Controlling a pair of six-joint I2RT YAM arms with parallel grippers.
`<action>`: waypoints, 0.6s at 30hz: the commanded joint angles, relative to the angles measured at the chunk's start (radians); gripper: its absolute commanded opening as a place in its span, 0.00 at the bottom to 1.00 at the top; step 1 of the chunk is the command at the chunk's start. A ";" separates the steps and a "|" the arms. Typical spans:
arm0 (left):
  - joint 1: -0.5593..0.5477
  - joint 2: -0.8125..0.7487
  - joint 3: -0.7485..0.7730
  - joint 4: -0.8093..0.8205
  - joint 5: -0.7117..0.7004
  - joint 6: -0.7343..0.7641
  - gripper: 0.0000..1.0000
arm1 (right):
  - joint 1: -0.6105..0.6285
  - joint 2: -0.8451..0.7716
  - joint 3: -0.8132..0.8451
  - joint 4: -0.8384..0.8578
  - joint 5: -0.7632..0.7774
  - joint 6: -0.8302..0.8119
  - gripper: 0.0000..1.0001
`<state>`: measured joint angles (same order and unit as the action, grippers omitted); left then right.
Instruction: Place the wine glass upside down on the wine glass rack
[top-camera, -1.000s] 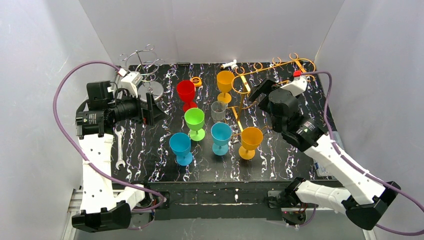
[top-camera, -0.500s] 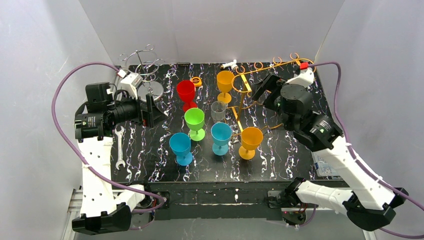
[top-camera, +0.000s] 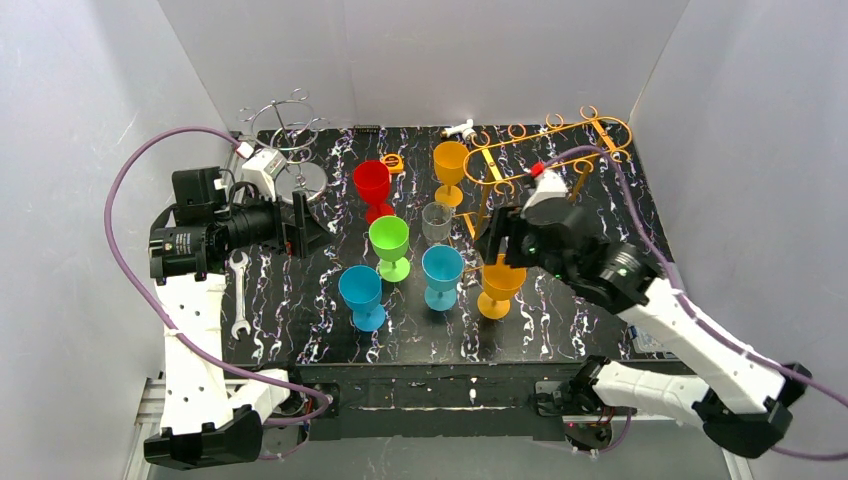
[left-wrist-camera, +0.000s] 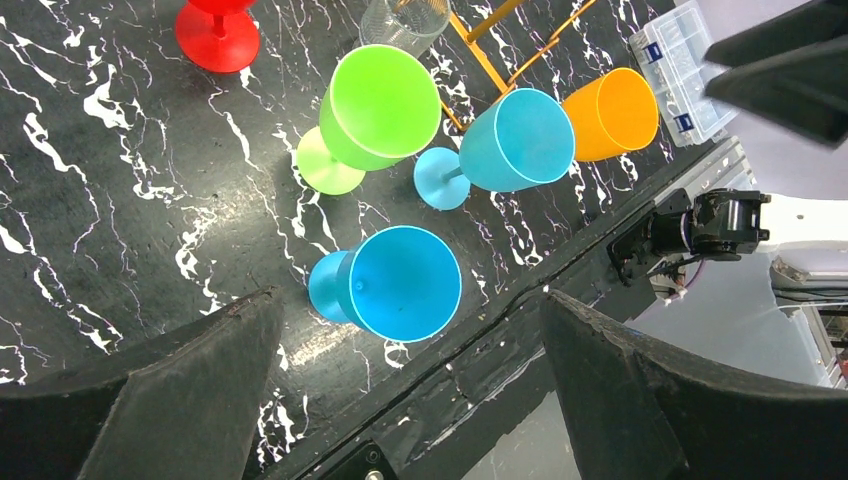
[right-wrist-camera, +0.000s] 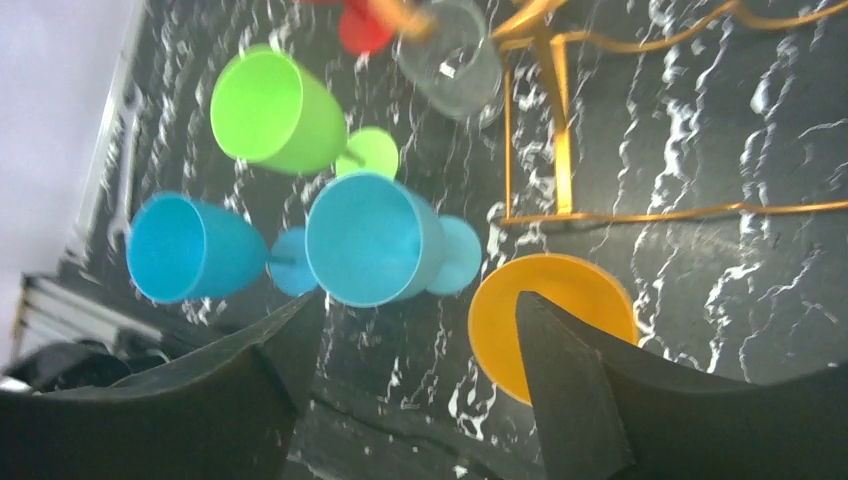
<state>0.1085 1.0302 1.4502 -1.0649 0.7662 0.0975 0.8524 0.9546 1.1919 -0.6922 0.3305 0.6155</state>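
Right gripper (top-camera: 492, 238) hangs with jaws apart and empty near the upright orange wine glass (top-camera: 500, 280), probably to grasp it for the gold rack (top-camera: 600, 122).

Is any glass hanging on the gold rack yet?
No, the gold rack hangs bare, and the orange glass beside it stands upright on the table.

The left arm (top-camera: 195, 345) and right arm (top-camera: 700, 335) have white link shells and black joint housings, and a purple cable (top-camera: 120, 190) loops along each. Each wrist carries a small white box (top-camera: 262, 165), the right one with a red tag (top-camera: 537, 168). The left pincer (left-wrist-camera: 410, 300) and right pincer (right-wrist-camera: 418, 300) have matte black, wedge-shaped fingers (left-wrist-camera: 170, 400).
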 joint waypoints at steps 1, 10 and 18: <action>0.003 -0.008 0.032 -0.030 0.005 0.007 0.99 | 0.179 0.105 0.019 0.007 0.084 -0.026 0.78; 0.003 -0.015 0.037 -0.047 0.004 0.014 0.99 | 0.297 0.321 0.119 -0.020 0.320 -0.079 0.79; 0.003 -0.016 0.035 -0.048 0.019 0.019 0.99 | 0.280 0.417 0.097 0.023 0.341 -0.118 0.70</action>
<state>0.1085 1.0302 1.4559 -1.0866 0.7624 0.1017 1.1461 1.3327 1.2556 -0.7067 0.6296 0.5266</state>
